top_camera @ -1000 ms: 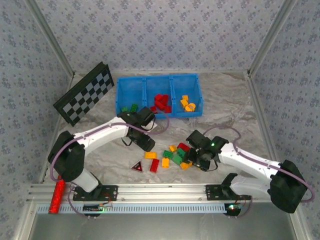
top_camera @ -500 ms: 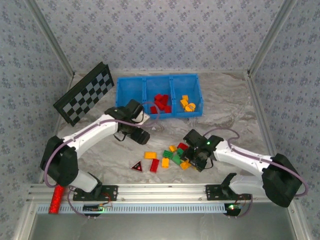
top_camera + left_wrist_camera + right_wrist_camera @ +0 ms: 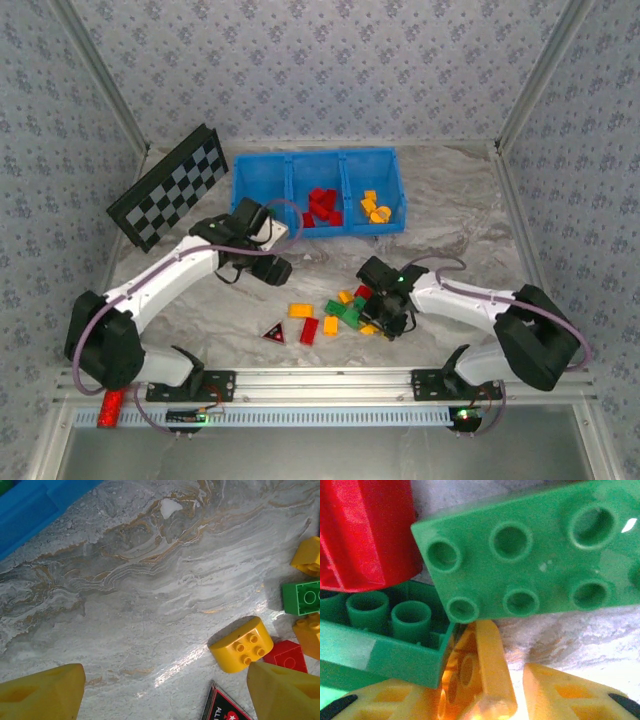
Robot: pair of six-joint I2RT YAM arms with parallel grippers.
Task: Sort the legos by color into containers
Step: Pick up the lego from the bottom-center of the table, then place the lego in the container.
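Orange lego (image 3: 482, 647) inside the parted right gripper (image 3: 479, 694)

- The containers (image 3: 312, 157) are seen as three equal open compartments of one bright blue bin, set far back on the table (image 3: 460, 215).
- Red legos (image 3: 320, 205) are heaped in the middle compartment, and orange-yellow legos (image 3: 373, 208) in the right one.
- Nearer, an orange brick (image 3: 300, 310), a red brick (image 3: 309, 330) and a mixed cluster (image 3: 350, 312) are scattered loose.
- A rounded yellow brick (image 3: 241, 644) is shown studs-up, touching a red one.
- A green brick (image 3: 530, 575) is laid partly over an upturned green brick (image 3: 380, 630).
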